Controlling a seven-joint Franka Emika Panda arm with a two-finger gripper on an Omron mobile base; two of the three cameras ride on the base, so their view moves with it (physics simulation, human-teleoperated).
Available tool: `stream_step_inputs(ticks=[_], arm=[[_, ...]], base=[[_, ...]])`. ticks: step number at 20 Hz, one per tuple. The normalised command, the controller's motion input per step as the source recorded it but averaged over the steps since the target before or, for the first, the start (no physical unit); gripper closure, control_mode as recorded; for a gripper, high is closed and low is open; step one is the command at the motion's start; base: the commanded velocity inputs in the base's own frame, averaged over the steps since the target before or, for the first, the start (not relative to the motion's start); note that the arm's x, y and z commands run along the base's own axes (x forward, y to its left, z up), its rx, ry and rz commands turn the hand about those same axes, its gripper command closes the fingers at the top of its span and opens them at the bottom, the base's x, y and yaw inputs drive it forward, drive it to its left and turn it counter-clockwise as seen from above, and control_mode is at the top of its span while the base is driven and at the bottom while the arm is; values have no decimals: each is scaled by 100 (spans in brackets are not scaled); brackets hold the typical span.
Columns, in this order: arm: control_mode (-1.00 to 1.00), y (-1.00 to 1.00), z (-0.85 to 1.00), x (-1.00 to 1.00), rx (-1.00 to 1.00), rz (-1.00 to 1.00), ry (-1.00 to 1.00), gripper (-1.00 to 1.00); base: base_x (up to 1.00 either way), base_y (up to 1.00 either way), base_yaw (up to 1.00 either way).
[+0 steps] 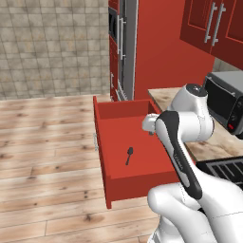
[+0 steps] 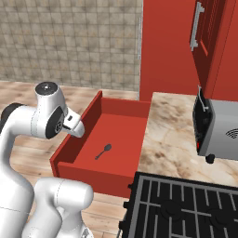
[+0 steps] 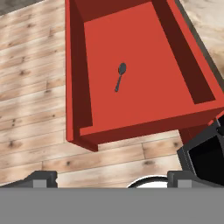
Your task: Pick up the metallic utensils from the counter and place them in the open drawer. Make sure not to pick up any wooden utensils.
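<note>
Hanging above the drawer (image 3: 131, 105) with nothing between them, the pincer (image 3: 112, 179) has its two dark fingertips (image 3: 41, 179) spread wide apart. Below lies a slim dark grey metal spoon (image 3: 120, 76), round bowl and thin handle, flat near the middle of the drawer floor, clear of all four walls. That drawer is a deep, smooth red box pulled out over pale wooden planks. From the right base view, the marbled beige-and-brown counter (image 2: 172, 135) borders the drawer's side, carrying a grey toaster oven (image 2: 218, 130) beside a black grated stovetop (image 2: 186, 209).

Metal spoon (image 3: 120, 76) lies in open red drawer (image 3: 131, 127).
</note>
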Motion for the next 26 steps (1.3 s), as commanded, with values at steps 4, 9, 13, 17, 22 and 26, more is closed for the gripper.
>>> stream_step_inputs(ticks=[4,9,13,17,22,26], arm=[[-100,0,50,-59,-6,-1,-17,-100],[-100,0,66,-68,-4,-4,-24,-100],[-100,-1,56,-39,0,-1,-13,-100],[-100,0,38,-36,0,0,-9,-100],[-100,5,39,-41,-1,0,-14,-100],[-100,8,46,-62,0,0,-19,-100]], base=[[0,0,0],[0,0,0],[0,0,0],[0,0,0],[0,0,0],[0,0,0]])
